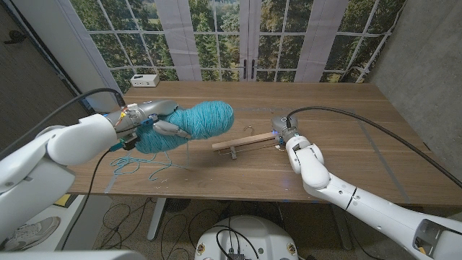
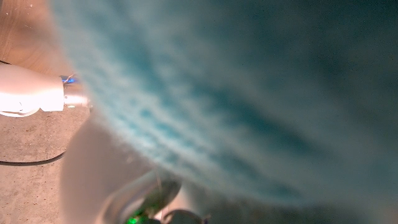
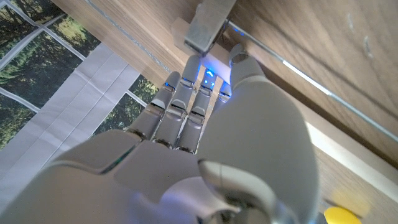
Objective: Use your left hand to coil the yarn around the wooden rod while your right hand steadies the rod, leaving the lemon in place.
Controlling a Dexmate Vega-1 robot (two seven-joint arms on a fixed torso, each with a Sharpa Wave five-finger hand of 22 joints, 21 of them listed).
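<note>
Holding the yarn (image 1: 195,124) up off the surface (image 1: 339,137) at center-left of the head frame: the left hand (image 1: 160,119) grips the whole teal skein, fingers wrapped over its near side. The wooden rod (image 1: 244,140) lies just right of the skein at frame center, angled up toward the right, with a metal clip under it. The right hand (image 1: 283,130) sits at the rod's right end; in the right wrist view its fingers (image 3: 180,109) reach to a grey piece at the rod end, and the hand has closed on the rod

Loose strands (image 1: 137,165) trail on the surface below the left hand, lower left of the frame. They look tangled (likely snag point)

The lemon (image 3: 346,215) shows only as a yellow edge in the lower right corner of the right wrist view, close to the right hand's wrist side

Advice for the coil step:
- confirm the right hand's hold before loading the rod, else it will pivot on the clip
- lead with a free strand, not the skein body; the bulk looks too fat to pass round the rod
- keep tension light and passes short
- sweep the left arm on the left side of the rod only, so nothing swings toward the lemon
</note>
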